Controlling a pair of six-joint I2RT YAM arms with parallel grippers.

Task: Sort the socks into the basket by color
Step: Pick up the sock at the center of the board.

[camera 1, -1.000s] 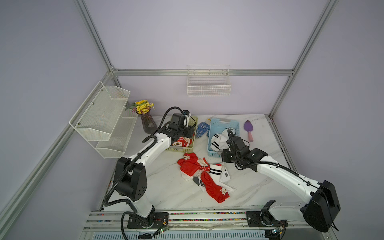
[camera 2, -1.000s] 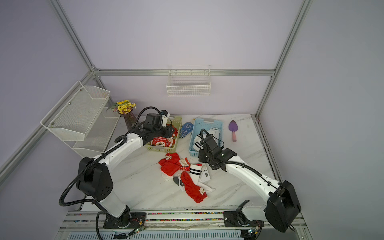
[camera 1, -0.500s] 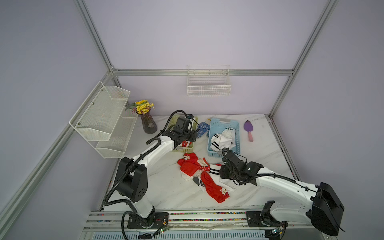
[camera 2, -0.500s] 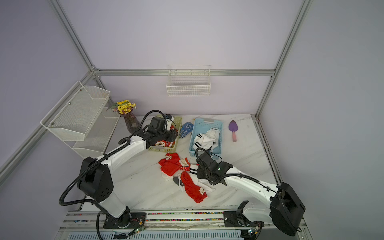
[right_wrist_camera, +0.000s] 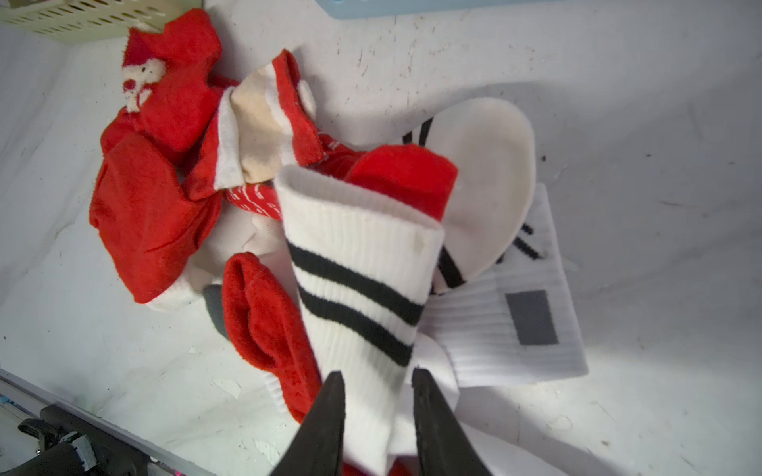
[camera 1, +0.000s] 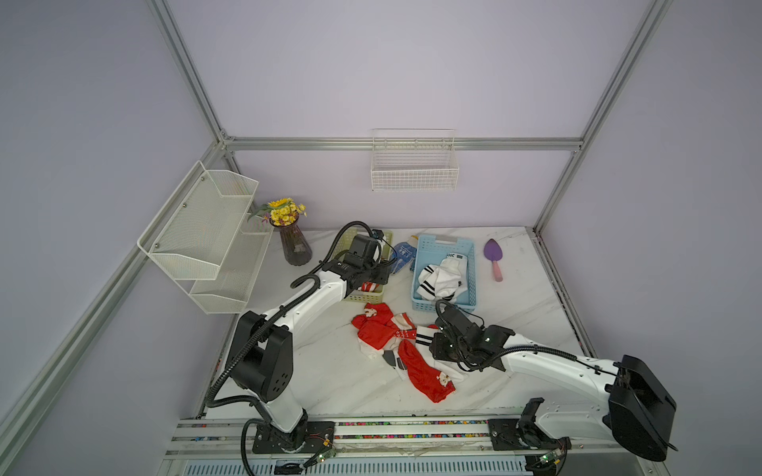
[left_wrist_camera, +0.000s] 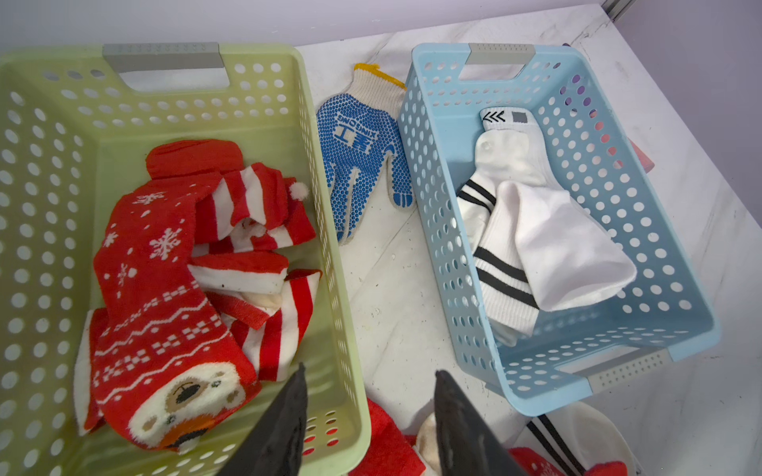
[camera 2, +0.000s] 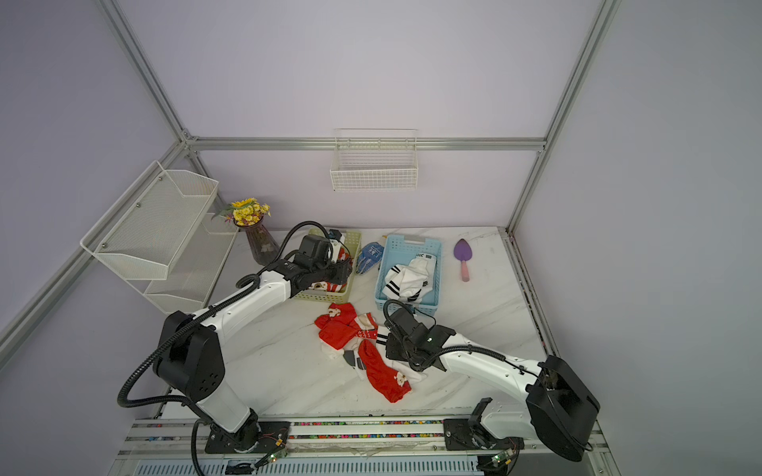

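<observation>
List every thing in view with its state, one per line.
Left gripper, open, empty, by green basket.
Right gripper, fingers part open over striped sock.
Green basket, holds red socks.
Blue basket, holds white socks.
Loose socks, mixed heap on table.
Glove, flat between baskets.
Trowel, lying on table.
Vase, upright.

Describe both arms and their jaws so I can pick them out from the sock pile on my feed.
Both the left arm and right arm have glossy white rounded links with boxy black joint housings. A black ribbed conduit follows the left arm; thinner black cables follow the right. A small green light glows on the right wrist. The jaws are matte black, flat and tapering to points.
</observation>
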